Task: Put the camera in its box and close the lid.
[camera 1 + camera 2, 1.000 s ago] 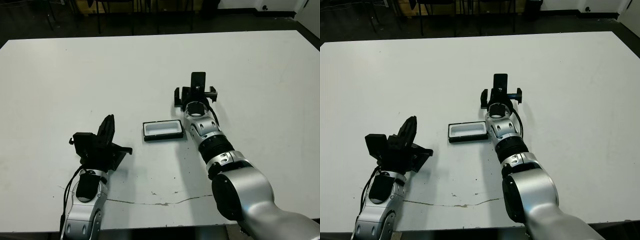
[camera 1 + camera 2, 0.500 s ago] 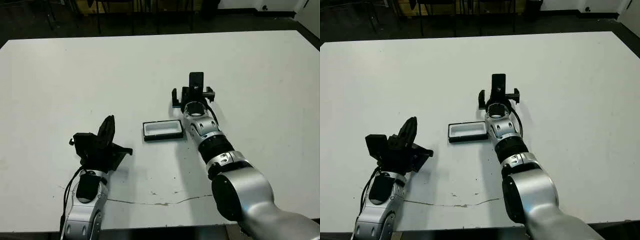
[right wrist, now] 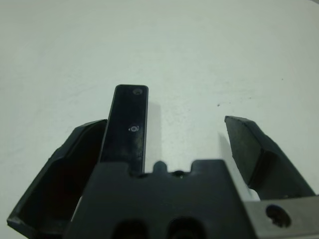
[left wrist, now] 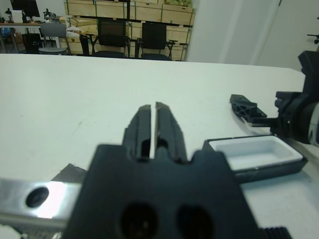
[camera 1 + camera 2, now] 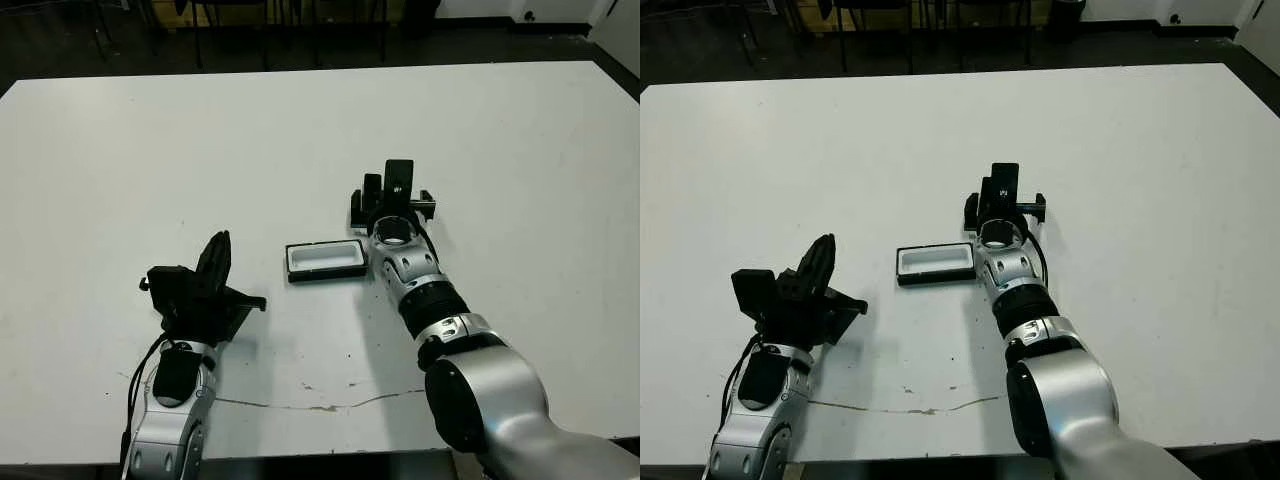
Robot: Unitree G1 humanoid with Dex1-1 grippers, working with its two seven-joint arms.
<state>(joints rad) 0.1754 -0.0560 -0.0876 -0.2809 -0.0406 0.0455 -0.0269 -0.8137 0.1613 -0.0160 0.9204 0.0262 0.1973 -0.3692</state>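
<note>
The camera (image 5: 399, 176), a slim black bar, lies on the table between the spread fingers of my right gripper (image 5: 398, 192). In the right wrist view the camera (image 3: 127, 127) sits close against one finger (image 3: 70, 164), and a wide gap separates it from the other. The box (image 5: 326, 277), black outside and white inside, lies empty just left of that gripper. It also shows in the left wrist view as the box (image 4: 256, 169). My left gripper (image 5: 215, 255) is shut and holds nothing, well left of the box. The lid shows in no view.
The white table (image 5: 500, 120) stretches wide on all sides of the box. A thin crack-like mark (image 5: 330, 405) runs near the front edge. Black chairs (image 4: 112, 40) and wooden crates stand beyond the far edge.
My right gripper, with the camera between its fingers, has moved slightly down. The box and my left gripper have not moved.
</note>
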